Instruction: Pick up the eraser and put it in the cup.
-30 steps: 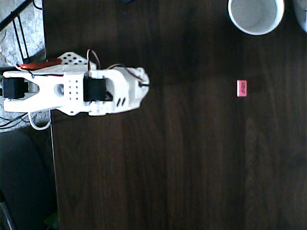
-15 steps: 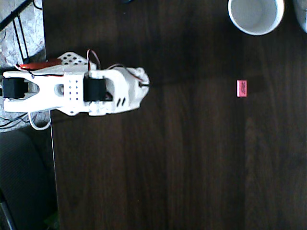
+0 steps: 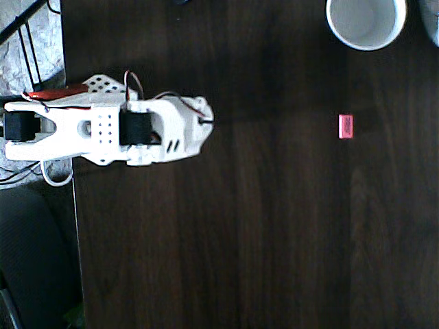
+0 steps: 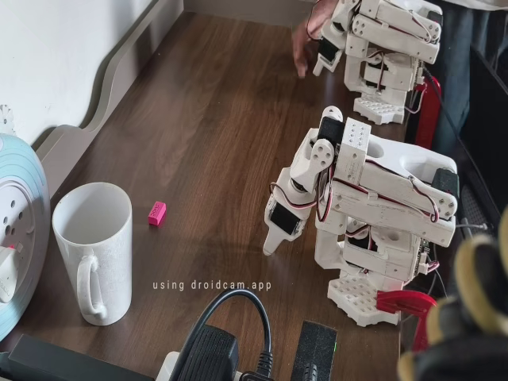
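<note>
Here the small pink-red rectangular eraser (image 3: 346,126) lies flat on the dark brown wooden table (image 3: 260,233), right of centre in the overhead view, well below the round white ceramic cup (image 3: 365,22) at the top right edge. The white plastic arm's claw (image 4: 274,238) hangs folded near its base in the fixed view, tip pointing down, fingers together, gripping nothing, well apart from the eraser (image 4: 156,213) and cup (image 4: 94,250).

Bare dark table (image 3: 274,219) between tool (image 4: 272,243) and eraser (image 3: 346,126); cup (image 3: 365,22) well aside.
</note>
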Tool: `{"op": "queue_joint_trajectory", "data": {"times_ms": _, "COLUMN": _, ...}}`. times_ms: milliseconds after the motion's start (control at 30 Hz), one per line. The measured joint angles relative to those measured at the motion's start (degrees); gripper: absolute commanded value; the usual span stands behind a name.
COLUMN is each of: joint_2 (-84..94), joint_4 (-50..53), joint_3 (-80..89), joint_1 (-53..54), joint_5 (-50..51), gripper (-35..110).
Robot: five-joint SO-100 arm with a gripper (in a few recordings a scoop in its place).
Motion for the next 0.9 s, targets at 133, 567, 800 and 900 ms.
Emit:
{"op": "queue_joint_trajectory", "data": {"times_ms": 133, "joint_2": 0.0, "joint_4": 0.0, "joint_3": 0.0, "joint_1": 0.0, "joint_5": 0.0, "gripper": 3}}
{"op": "queue_joint_trajectory", "data": {"times_ms": 567, "joint_2": 0.0, "joint_4": 0.0, "joint_3": 0.0, "joint_1": 0.0, "joint_5": 0.0, "gripper": 0}}
{"op": "queue_joint_trajectory", "data": {"times_ms": 800, "joint_2": 0.3, "joint_4": -0.1, "joint_3": -0.4, "joint_1": -0.9, "joint_5": 0.0, "gripper": 0}}
{"op": "queue_joint_trajectory", "data": {"times_ms": 900, "joint_2": 0.2, "joint_4": -0.7, "joint_3": -4.8, "joint_1": -0.1, "joint_5": 0.9, "gripper": 0}}
